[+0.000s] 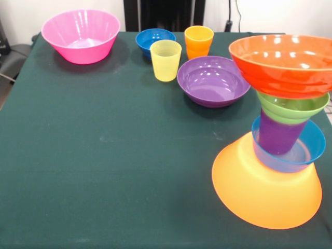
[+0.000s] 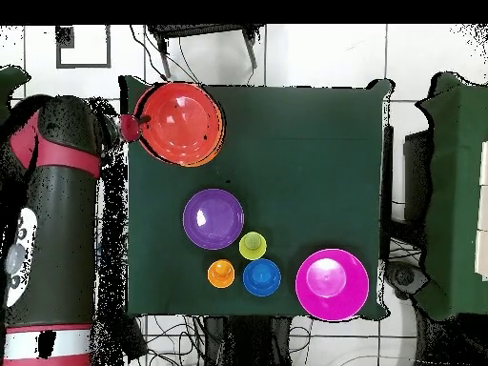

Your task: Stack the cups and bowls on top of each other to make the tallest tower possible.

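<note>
The tower [image 1: 280, 129] stood at one counter [image 1: 104, 155] corner, loose cups and bowls clustered along the opposite edge; the tool was at the rim of the tower's top bowl.

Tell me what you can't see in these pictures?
- Gripper: the front view doesn't show it; overhead shows only its red end at the top bowl's left rim.
- Tower in the overhead view: the orange-red bowl on top hides most of what is beneath it.
- Orange-red bowl in the front view: cut off by the right edge.
- Purple cup in the front view: its base is blurred behind the light blue bowl.
</note>
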You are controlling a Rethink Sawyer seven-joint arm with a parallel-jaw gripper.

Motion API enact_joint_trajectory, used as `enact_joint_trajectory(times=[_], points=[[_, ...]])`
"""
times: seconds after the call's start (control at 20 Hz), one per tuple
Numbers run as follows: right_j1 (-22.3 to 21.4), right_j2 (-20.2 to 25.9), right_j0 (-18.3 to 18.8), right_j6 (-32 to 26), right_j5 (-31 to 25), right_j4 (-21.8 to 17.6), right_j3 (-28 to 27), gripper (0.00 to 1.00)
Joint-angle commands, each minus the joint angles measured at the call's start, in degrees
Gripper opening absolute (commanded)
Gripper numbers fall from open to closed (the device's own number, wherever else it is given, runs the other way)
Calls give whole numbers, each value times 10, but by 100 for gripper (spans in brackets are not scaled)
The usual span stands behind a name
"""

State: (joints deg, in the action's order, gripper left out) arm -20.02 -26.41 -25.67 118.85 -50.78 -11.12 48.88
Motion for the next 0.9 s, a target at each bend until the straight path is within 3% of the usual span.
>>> enact_joint_trajectory(times=[0.05, 0.9], points=[[-17, 89, 1, -57, -21, 1, 94, 0], [-14, 108, -9, -10, -36, 3, 103, 0]])
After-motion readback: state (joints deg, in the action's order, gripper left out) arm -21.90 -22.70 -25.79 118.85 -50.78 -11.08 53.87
